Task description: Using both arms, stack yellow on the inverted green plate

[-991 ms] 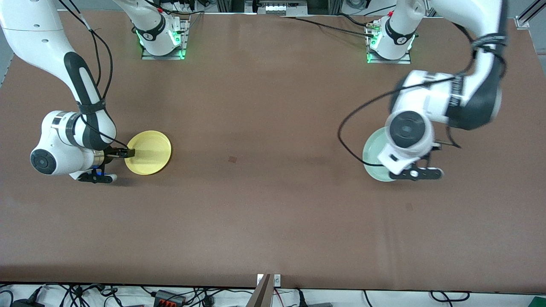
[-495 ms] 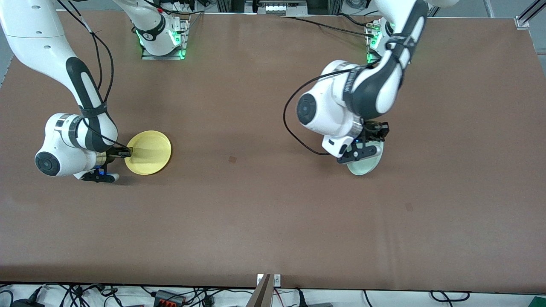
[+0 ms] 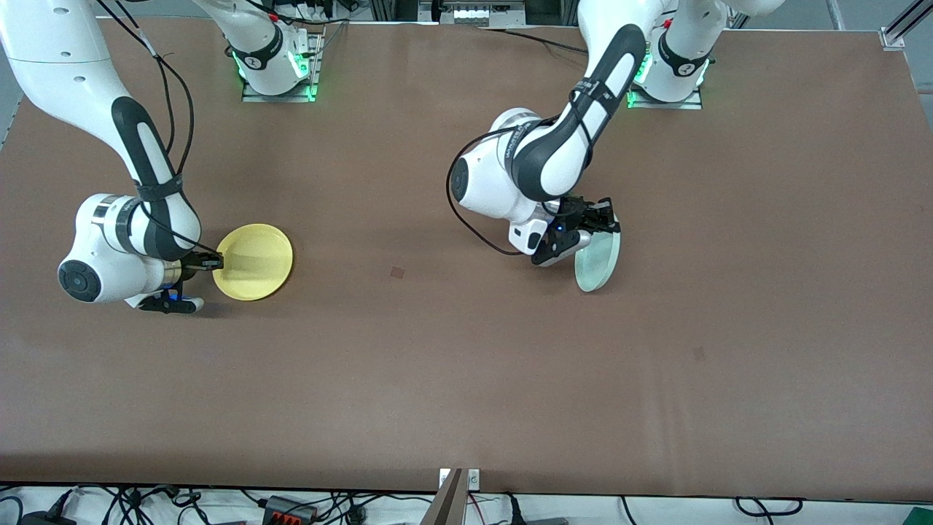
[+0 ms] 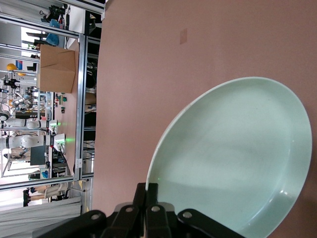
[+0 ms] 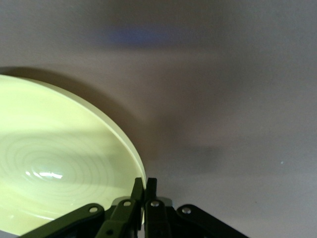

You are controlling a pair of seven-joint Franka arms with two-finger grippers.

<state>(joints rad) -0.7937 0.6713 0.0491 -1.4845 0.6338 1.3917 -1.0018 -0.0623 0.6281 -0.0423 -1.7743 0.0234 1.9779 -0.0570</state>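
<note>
The yellow plate sits near the right arm's end of the table. My right gripper is shut on its rim; in the right wrist view the jaws pinch the edge of the yellow plate. My left gripper is shut on the rim of the pale mint-green plate and holds it tipped nearly on edge above the table's middle. In the left wrist view the green plate fills the lower right of the frame, its hollow side showing, with my left gripper closed on its rim.
The brown table has a small dark mark between the two plates. The arm bases stand along the edge farthest from the front camera. Cables hang from both arms.
My left arm has swung the green plate from the left arm's end toward the table's middle and tipped it onto its edge. My right gripper has stayed on the yellow plate.
</note>
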